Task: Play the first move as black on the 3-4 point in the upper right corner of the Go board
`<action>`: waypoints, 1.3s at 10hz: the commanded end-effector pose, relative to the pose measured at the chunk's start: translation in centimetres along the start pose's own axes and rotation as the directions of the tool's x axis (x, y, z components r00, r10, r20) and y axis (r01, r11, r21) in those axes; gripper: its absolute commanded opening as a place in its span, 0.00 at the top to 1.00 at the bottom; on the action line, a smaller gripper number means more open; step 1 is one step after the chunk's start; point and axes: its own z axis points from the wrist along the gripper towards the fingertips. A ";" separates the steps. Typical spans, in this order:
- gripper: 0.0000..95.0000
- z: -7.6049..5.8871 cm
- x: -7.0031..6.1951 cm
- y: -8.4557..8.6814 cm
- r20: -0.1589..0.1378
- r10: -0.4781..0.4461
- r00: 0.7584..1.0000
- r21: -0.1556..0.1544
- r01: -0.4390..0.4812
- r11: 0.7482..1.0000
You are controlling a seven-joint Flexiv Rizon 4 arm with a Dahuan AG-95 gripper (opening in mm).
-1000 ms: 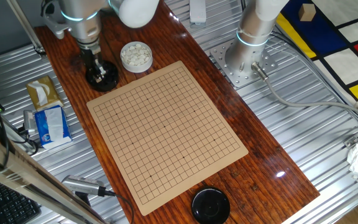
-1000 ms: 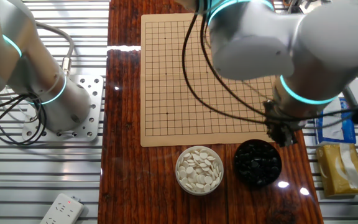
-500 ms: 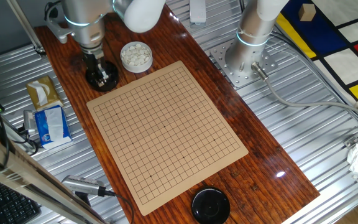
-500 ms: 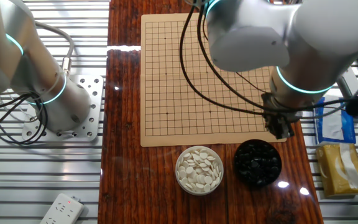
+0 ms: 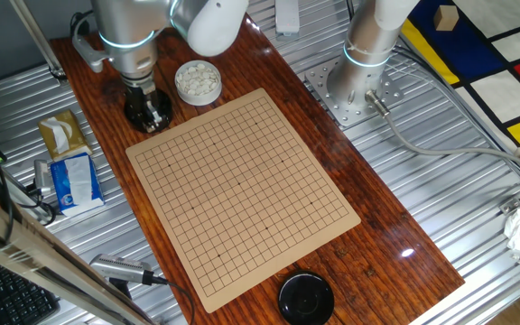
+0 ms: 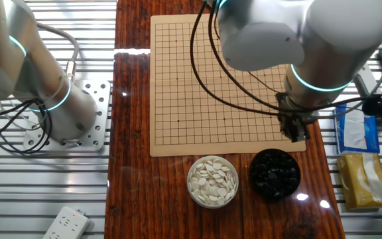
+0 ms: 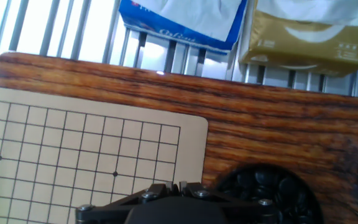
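Currently pincer [image 6: 298, 133] over board corner by the black-stone bowl [image 6: 274, 174], above the counter [image 6: 131, 133]. Fingertips look pressed together in hand view; black stone between them not visible, so grip on one can't be confirmed. Black stones all seen in bowl. Go board [image 5: 242, 185] bare. White-stone bowl [image 6: 212, 181] beside. Tissue packs [image 7: 303, 28] beyond.

The claw [image 6: 296, 130] is on the move, easing away from the bowl of black stones [image 6: 274, 174] and sliding toward the Go board [image 6: 224, 79]. A second ago it hung slightly nearer the bowl; now it sits over the board's near corner, still close to the bowl, with the arm's wrist [image 5: 132, 43] shifting boardward too.
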 end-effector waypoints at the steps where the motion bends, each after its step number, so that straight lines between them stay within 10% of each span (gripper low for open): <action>1: 1.00 0.0 0.0 0.0 0.002 0.000 1.000 -0.001 0.000 1.000; 7: 1.00 0.7 -2.7 1.3 -0.017 -0.011 1.000 -0.004 0.011 1.000; 13: 1.00 2.0 -2.6 1.5 -0.029 -0.102 0.994 -0.047 0.100 0.994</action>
